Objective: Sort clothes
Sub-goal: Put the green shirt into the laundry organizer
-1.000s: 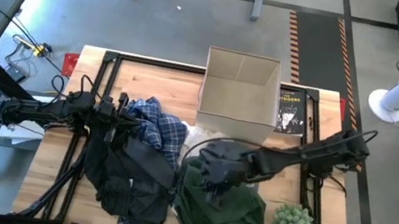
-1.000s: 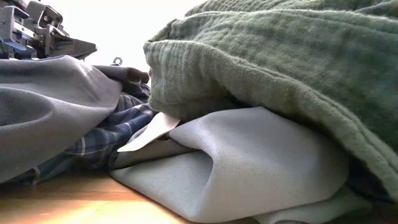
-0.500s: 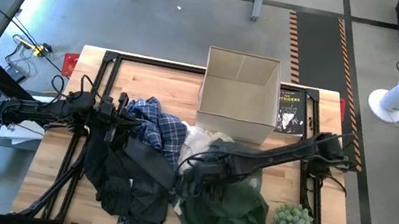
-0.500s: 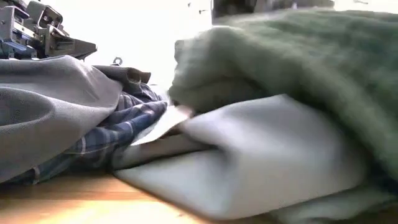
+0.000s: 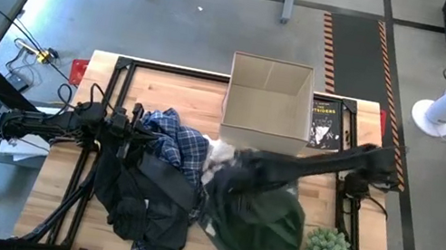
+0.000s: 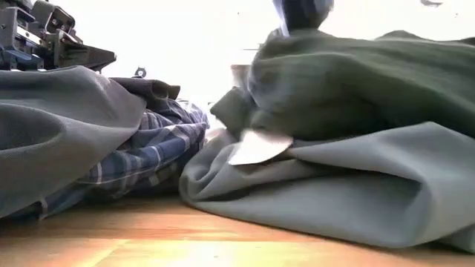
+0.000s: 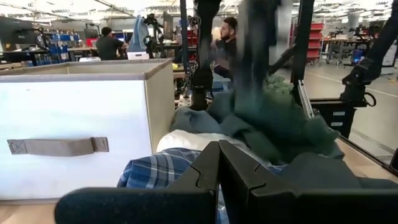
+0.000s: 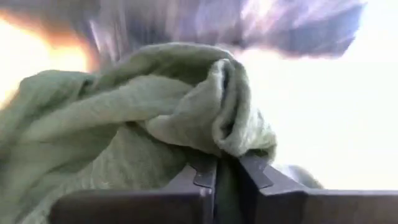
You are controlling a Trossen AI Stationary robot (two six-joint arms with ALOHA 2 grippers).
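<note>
- Sorting looks barely begun: every garment lies heaped on the desk [image 5: 170, 88], and the box [image 5: 268, 96] at the far edge shows nothing inside from above.
- Nearest the front edge, the black garment [image 5: 141, 198] sprawls front-to-back beside the green one.
- The dark grey-green garment [image 5: 256, 223] is bunched at front right, its bulk running from the front edge up toward the right claw [image 5: 227, 179]; it is a crumpled mass with no clear direction.
- The right claw is clamped on a fold of that green cloth, as the right wrist view shows, fingers [image 8: 205, 177] pinched together.
- The plaid shirt [image 5: 178, 145] lies mid-desk, the white garment [image 5: 220, 152] just beside it.
- The left claw [image 5: 134, 119] waits pressed together, empty, at the plaid shirt's left edge.
- Left to do, I judge: nearly everything.
</note>
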